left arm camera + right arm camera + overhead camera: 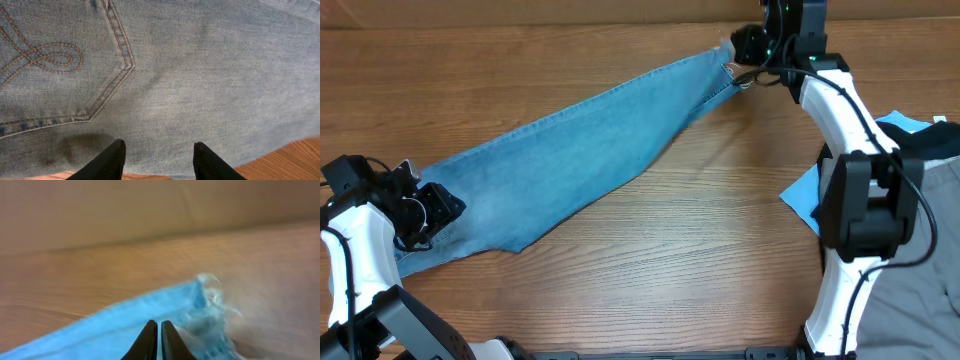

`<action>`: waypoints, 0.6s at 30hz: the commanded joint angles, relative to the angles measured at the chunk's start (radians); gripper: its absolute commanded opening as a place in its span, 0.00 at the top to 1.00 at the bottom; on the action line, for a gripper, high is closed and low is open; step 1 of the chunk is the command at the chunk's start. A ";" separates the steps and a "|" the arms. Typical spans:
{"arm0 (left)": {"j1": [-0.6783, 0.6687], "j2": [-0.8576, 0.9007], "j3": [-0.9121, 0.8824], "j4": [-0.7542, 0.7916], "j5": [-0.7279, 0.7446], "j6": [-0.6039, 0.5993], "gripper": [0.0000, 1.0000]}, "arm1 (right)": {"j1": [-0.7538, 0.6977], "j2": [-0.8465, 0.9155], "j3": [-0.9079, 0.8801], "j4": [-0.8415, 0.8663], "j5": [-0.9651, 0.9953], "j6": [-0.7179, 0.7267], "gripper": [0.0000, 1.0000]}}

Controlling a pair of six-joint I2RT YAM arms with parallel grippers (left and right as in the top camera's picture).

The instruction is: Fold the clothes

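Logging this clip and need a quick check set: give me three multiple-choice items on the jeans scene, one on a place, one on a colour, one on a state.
1. In the overhead view, where does the hem end of the light-blue faded denim jeans lie?
A upper right
B lower left
C bottom centre

2. What colour is the stitching on the denim back pocket?
A white
B orange-brown
C black

3. How is the left hand?
A shut on cloth
B holding a hanger
C open

Key:
1 A, the narrow leg ends by the right hand.
2 B, the left wrist view shows orange-brown loops and seams.
3 C, its fingers stand apart over the denim.
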 commanded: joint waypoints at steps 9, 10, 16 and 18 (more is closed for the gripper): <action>-0.002 -0.002 0.020 -0.002 -0.023 0.019 0.52 | 0.006 0.077 0.007 -0.093 0.055 -0.011 0.92; 0.003 -0.002 0.020 -0.003 -0.038 0.015 0.51 | 0.006 0.076 0.008 -0.111 0.055 -0.011 0.92; 0.065 -0.002 0.020 -0.005 -0.056 0.011 0.43 | -0.009 0.020 0.009 -0.238 0.028 -0.015 0.67; 0.071 -0.002 0.020 -0.005 -0.055 0.011 0.44 | -0.011 -0.019 0.009 -0.270 -0.005 -0.015 0.61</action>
